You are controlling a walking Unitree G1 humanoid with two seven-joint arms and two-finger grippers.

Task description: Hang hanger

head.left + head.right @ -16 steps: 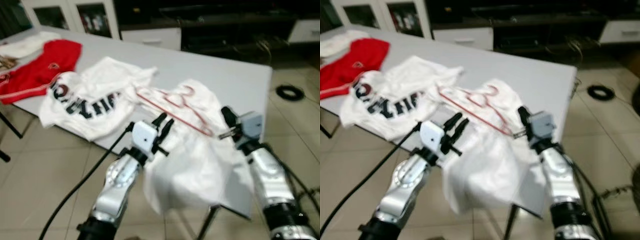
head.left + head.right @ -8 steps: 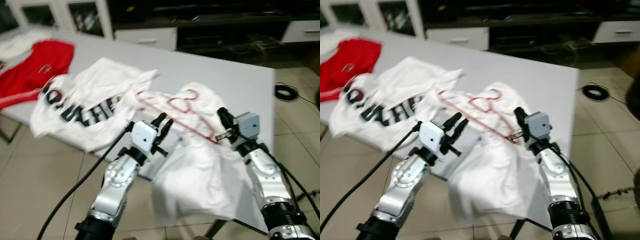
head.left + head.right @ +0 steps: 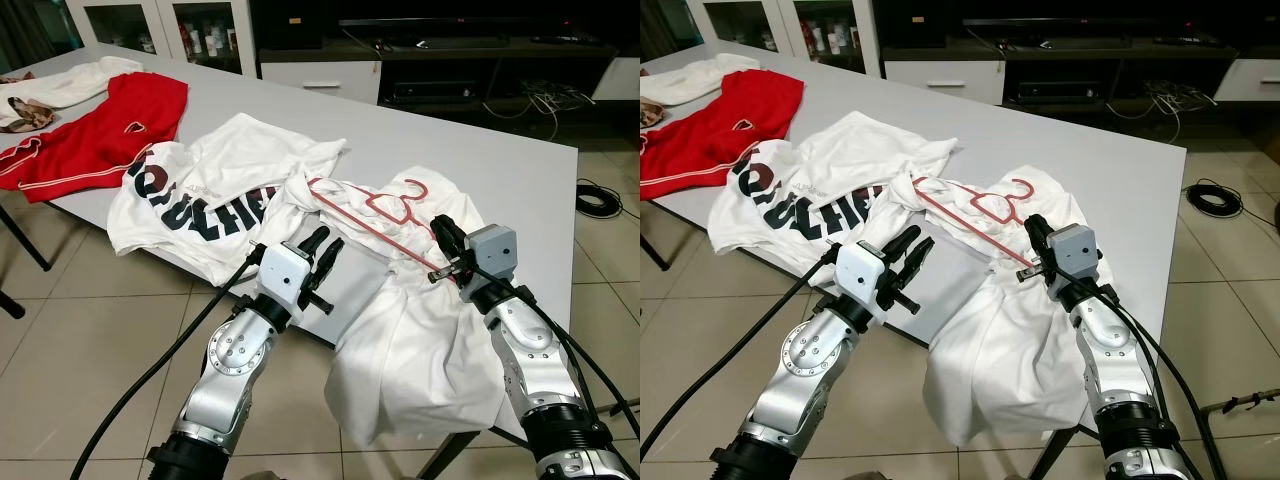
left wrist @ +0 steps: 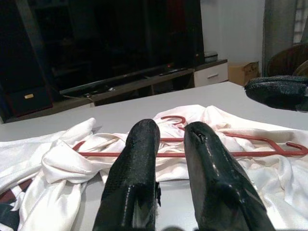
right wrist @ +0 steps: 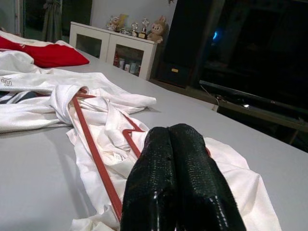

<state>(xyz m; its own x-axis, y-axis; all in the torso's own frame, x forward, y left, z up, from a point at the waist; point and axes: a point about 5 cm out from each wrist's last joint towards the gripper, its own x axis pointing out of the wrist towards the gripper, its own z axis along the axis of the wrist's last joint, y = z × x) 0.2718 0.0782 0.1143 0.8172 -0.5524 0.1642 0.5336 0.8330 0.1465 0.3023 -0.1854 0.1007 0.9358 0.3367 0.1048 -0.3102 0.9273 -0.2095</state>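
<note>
Now: right tool on hanger end, view steadied

Against the pictures of a moment back, the whole scene has shifted and sharpened: the head camera has moved and settled. The things themselves have not shifted.

- Hanger [image 3: 375,212]: red, lying flat on the white shirt [image 3: 420,330] at the counter [image 3: 500,160] edge, hook pointing away from the robot. Still threaded through the cloth, which drapes off the edge below the right tool.
- Right tool [image 3: 441,243]: fingers pressed together, sitting at the hanger's near end. Contact looks likely; a true grip on the wire cannot be confirmed.
- Left tool [image 3: 325,252]: fingers slightly parted, empty, hovering near the counter edge short of the hanger's other arm.
- Lettered shirt [image 3: 190,205] and red shirt [image 3: 95,135] lie beyond the left tool, untouched.

Judgement: early stage. Nothing lifted yet; no rail to hang on is visible.
</note>
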